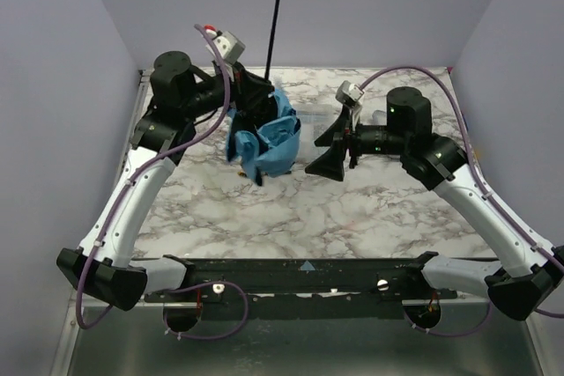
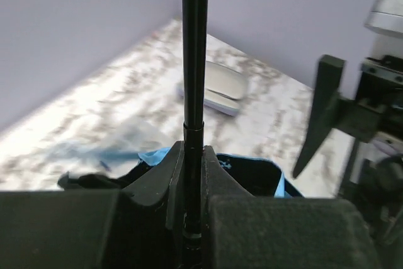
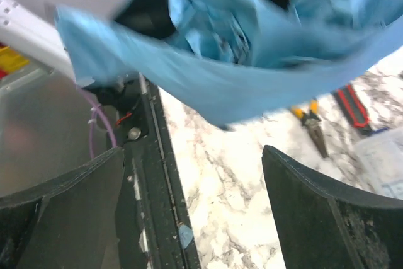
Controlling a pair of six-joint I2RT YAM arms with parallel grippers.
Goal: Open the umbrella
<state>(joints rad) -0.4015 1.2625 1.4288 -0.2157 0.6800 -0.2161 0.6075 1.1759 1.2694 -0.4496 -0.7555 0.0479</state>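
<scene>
The sky-blue folding umbrella (image 1: 264,140) was held upright over the far left part of the grey-veined white marble tabletop (image 1: 370,209). Its soft fabric canopy was crumpled into loose, drooping folds, and its thin, smooth black metal shaft (image 2: 195,61) rose straight up out of the top view. The left gripper (image 2: 194,155) was clamped tight on that shaft at the top of the canopy, its matte black moulded fingers (image 2: 157,181) pressed against either side of the tube. The right gripper (image 3: 192,152) stood just to the right of the canopy with its broad, curved black jaws spread wide and nothing between them; the fabric hung beyond their tips, apart from them. In the right wrist view, yellow-handled pliers (image 3: 312,118) and red-handled pliers (image 3: 352,105) lay side by side on the marble past the fabric, near a pale flat packet (image 3: 383,159) whose print was too blurred to read. Plain lavender walls (image 1: 370,6) enclosed the table, and a black metal rail (image 1: 300,275) ran along its near edge between the arm bases
</scene>
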